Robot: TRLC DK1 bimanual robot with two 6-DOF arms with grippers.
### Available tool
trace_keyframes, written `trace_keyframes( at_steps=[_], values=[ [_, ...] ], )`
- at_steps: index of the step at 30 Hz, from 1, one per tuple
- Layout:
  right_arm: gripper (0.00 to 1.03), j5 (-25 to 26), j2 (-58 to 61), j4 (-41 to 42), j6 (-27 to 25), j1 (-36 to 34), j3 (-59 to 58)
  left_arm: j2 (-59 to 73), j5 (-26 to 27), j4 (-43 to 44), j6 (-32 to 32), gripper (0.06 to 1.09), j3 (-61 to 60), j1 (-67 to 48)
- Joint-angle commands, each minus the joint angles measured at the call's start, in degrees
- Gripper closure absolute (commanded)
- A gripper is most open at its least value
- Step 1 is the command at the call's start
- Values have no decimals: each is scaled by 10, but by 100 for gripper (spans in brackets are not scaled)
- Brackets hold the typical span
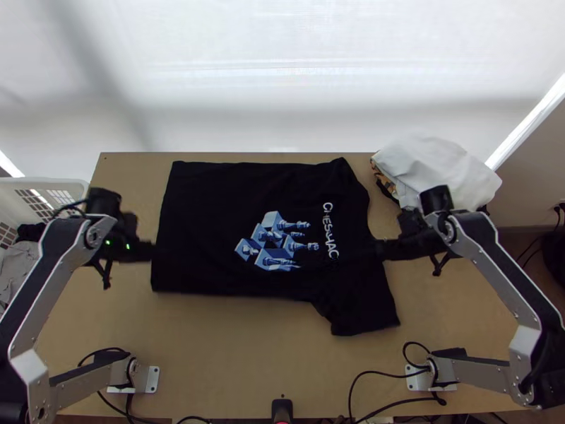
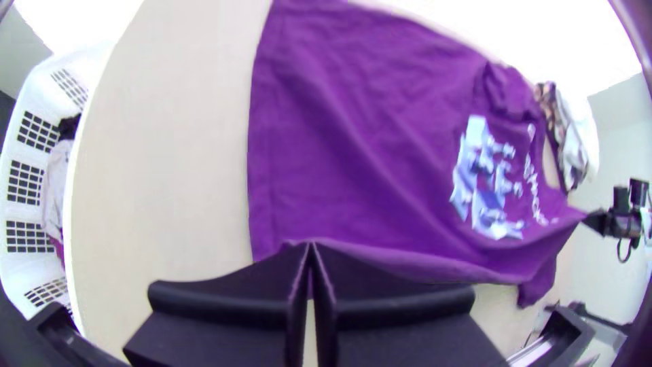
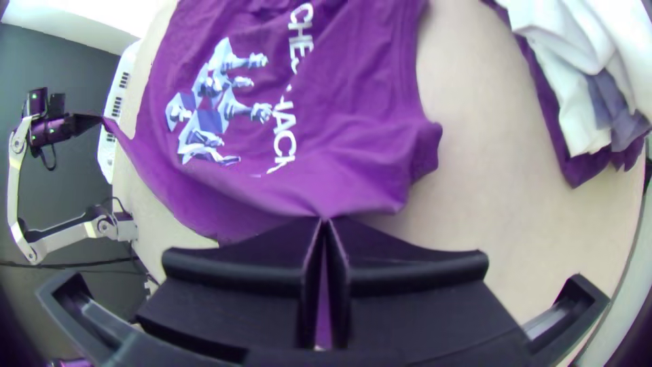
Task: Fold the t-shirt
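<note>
Folding looks barely begun, with the main folds left to make. The black short-sleeved t-shirt lies mostly spread on the wooden table, hem left, collar right, near sleeve out. Its upward side carries blue chess artwork and white lettering. Left gripper is closed on the hem end, right gripper on the shoulder area, cloth raised between them.

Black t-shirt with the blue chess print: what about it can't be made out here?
The t-shirt's underside, top view: hidden beneath its upper layer.
Cloth pinched by the left end effector, left wrist view: hidden between its fingers.
Cloth pinched by the right end effector, right wrist view: likewise.
Middle of the white lettering, right wrist view: hidden by a crease.
</note>
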Motion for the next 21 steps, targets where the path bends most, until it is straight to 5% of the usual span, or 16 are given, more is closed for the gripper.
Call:
trace_keyframes(
  at_steps=[1, 12, 21],
  values=[
    [100, -1, -32, 4, 62, -5, 81, -41, -1, 50, -82, 105, 47, 6],
    [100, 68, 30, 3, 119, -30, 419, -12, -28, 165, -216, 105, 169, 44],
    [100, 127, 79, 7, 123, -32, 592, -47, -41, 282, -225, 105, 253, 60]
  ],
)
